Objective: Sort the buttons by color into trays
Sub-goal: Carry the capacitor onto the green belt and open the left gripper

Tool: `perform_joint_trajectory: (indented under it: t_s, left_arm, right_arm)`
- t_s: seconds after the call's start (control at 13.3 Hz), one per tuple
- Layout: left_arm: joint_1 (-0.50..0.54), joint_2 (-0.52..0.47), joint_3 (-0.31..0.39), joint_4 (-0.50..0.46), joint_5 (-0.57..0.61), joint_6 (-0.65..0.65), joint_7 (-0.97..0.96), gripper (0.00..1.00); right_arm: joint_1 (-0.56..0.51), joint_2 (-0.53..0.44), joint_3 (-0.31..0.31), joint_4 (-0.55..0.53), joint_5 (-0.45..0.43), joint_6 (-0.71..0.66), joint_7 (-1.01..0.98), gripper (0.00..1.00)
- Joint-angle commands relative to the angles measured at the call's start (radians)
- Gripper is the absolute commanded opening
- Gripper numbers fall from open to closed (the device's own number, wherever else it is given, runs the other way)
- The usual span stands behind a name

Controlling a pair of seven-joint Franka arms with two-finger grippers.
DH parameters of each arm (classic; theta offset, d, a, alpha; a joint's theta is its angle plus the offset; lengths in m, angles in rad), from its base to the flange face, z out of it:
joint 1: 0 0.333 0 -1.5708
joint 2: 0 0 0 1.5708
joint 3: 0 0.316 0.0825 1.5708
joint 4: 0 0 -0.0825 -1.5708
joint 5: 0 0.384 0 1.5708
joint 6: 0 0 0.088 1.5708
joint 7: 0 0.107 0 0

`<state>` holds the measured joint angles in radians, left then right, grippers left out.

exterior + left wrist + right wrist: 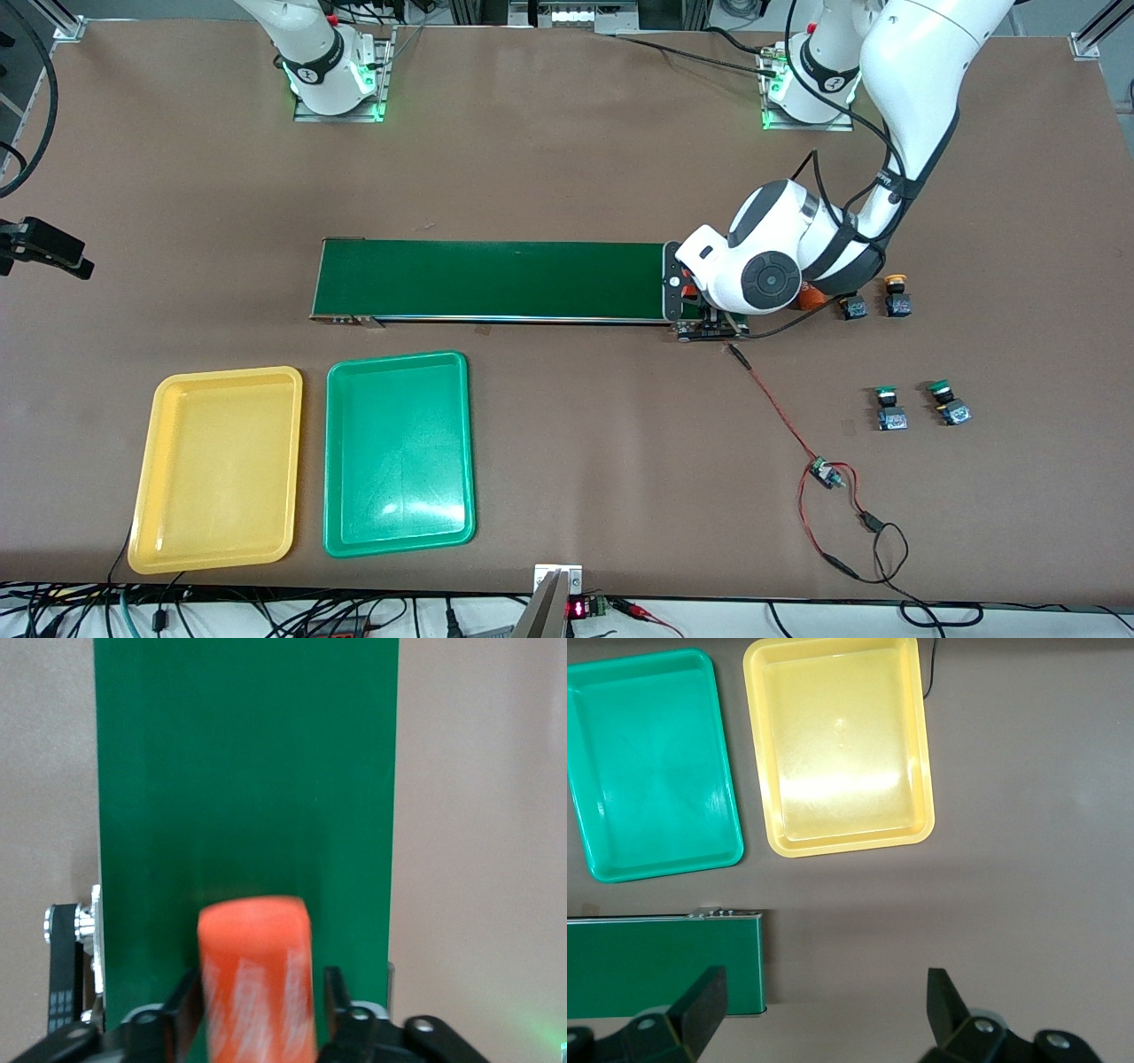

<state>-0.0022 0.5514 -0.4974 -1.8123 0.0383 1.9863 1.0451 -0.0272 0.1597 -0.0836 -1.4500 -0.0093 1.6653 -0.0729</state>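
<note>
Left gripper jaws are opening around an orange cylinder over the conveyor belt end; right gripper is wide open, empty, waiting. Risk: wrong object, since four buttons sit untouched on the table toward the left arm's end, well apart from the yellow tray and green tray.

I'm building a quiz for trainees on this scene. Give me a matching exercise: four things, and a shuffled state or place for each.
1 left gripper
2 right gripper
3 green tray
4 green buttons

A open
B beside the yellow tray
C on the table toward the left arm's end
D opening around the orange cylinder over the belt

Pairs: 1-D, 2-A, 3-B, 4-C
</note>
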Motion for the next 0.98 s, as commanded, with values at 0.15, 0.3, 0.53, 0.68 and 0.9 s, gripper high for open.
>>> perform_joint_trajectory:
  t_s: [0.15,0.3,0.53,0.68,0.9]
  left_arm:
    - [0.036,-0.048,-0.013,0.008,0.008,0.000,-0.005,1.00]
    - [0.038,-0.044,0.013,0.085,0.021,-0.091,-0.180,1.00]
    - [0.047,-0.054,0.060,0.172,0.077,-0.180,-0.452,1.00]
    - [0.048,-0.050,0.086,0.263,0.132,-0.253,-0.615,1.00]
    - [0.044,-0.029,0.155,0.358,0.245,-0.284,-0.737,1.00]
  right_arm:
    - [-0.008,-0.009,-0.001,-0.012,0.015,0.008,0.001,1.00]
    - [-0.008,-0.009,-0.001,-0.012,0.015,0.010,0.001,1.00]
    - [-0.008,-0.009,-0.001,-0.012,0.015,0.010,-0.001,1.00]
    - [-0.008,-0.009,-0.001,-0.013,0.015,0.010,-0.001,1.00]
    - [-0.008,-0.009,-0.001,-0.013,0.017,0.010,-0.001,1.00]
